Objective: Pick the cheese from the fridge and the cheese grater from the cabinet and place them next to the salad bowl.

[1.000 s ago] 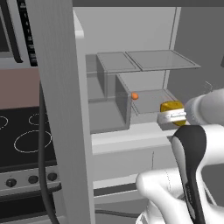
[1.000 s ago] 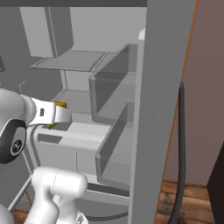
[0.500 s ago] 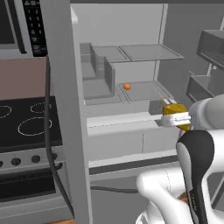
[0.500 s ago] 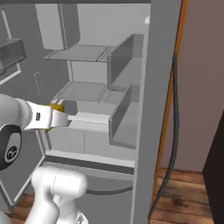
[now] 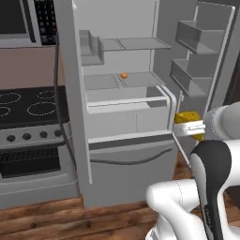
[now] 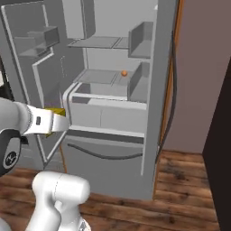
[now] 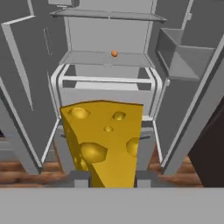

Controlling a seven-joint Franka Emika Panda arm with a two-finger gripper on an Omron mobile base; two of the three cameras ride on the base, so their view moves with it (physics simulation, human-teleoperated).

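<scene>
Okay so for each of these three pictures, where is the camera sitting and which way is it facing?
Left base view: behind the arm to its left, facing the open fridge and the stove; the arm rises lower right, its hand holding the cheese.
Right base view: behind to its right, facing the fridge; the arm shows lower left.
Hand view: on the hand, looking past the cheese into the fridge.
All three share the tiny orange ball on a shelf.

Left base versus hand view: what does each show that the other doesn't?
Left base alone: the black stove beside the fridge, and the arm. Hand view alone: the holes in the cheese between the fingers, filling the foreground. Both: the open fridge, its door shelves, the orange ball on a shelf, the wood floor.
</scene>
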